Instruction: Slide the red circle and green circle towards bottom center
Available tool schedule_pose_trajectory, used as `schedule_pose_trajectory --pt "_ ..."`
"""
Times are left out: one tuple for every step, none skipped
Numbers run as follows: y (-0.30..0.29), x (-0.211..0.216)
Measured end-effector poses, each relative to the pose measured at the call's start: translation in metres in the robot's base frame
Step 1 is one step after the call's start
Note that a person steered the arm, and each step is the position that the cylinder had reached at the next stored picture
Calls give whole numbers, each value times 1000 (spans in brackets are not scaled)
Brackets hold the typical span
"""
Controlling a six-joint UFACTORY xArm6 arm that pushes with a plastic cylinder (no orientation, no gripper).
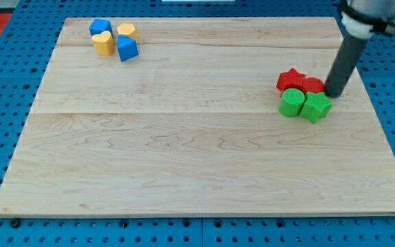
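Wooden board [184, 151] | my tip [334, 94] touching red circle [313, 86] | green circle [292, 102]

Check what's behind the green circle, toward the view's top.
A red star block touches the round green block from behind. The red circle sits beside it, partly covered by my tip.

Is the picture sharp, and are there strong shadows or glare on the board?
Camera view: lighting is even and soft, with no glare on the wooden board; the blocks cast only faint shadows; the rod's top is slightly blurred, and my tip beside the red circle is too.
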State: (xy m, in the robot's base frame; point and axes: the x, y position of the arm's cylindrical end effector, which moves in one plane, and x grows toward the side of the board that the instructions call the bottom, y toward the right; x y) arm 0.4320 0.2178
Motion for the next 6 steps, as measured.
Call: schedule_pose_trajectory --pt "-27 51" --pt "-22 49" --pt "23 -8" --pt "-18 -38" --pt "-77 -8" --pt "-101 1"
